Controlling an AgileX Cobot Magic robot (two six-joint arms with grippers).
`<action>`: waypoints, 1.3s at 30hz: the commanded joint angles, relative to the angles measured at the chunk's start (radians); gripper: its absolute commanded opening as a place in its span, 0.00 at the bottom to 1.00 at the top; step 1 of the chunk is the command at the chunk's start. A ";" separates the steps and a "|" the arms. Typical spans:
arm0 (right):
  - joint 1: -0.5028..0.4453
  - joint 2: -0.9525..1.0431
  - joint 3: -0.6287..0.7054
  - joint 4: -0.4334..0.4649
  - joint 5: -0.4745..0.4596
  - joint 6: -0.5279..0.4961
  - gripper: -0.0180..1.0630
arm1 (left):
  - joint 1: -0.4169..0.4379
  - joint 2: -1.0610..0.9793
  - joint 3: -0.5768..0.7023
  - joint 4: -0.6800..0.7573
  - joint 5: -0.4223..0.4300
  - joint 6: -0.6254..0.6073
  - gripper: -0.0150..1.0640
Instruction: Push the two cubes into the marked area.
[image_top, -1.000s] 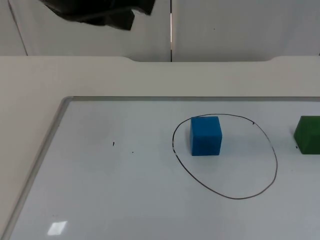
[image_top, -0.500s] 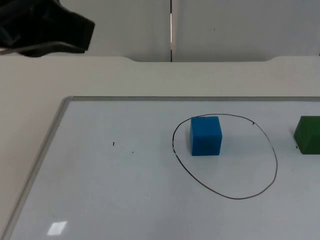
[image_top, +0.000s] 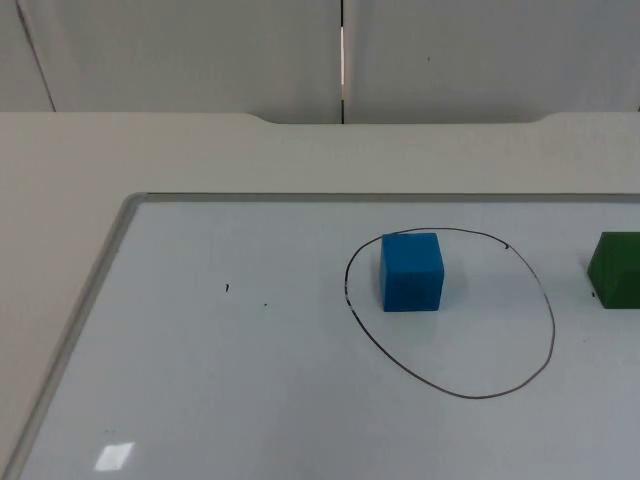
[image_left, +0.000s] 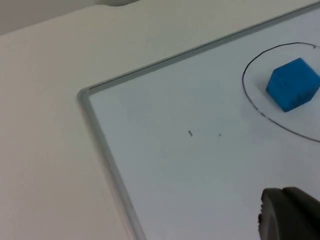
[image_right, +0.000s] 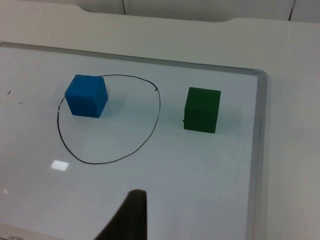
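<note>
The blue cube (image_top: 411, 271) sits inside the drawn ring (image_top: 450, 393); the green cube (image_right: 201, 109) waits outside — I'd nudge it sideways, low and slow. Whether the right pincer is spread, I cannot tell; the left one is shut.

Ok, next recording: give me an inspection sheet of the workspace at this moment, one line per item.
Surface: whiteboard with a metal frame, lying flat on the white table.
Job's things: blue cube inside the drawn outline, close to its line at the side farthest from the green cube; green cube outside the outline, on the whiteboard beside it.
Clutter: two small dark specks on the whiteboard, nothing else seen.
Grippers: left gripper fingertip above the whiteboard, apart from the blue cube; right gripper fingertip above the whiteboard, apart from both cubes. Neither touches anything.
Cables: nothing seen.
Surroundings: grey partition wall behind the table.
</note>
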 joint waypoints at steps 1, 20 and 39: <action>-0.006 0.000 0.000 0.003 -0.005 0.000 0.99 | 0.002 -0.075 0.007 0.020 0.068 -0.031 0.01; -0.006 0.000 0.000 0.005 -0.007 0.000 0.99 | 0.002 -0.602 0.149 -0.004 0.315 -0.026 0.01; -0.006 0.000 0.000 0.001 -0.005 0.000 0.99 | 0.002 -0.715 0.192 -0.139 0.336 0.154 0.01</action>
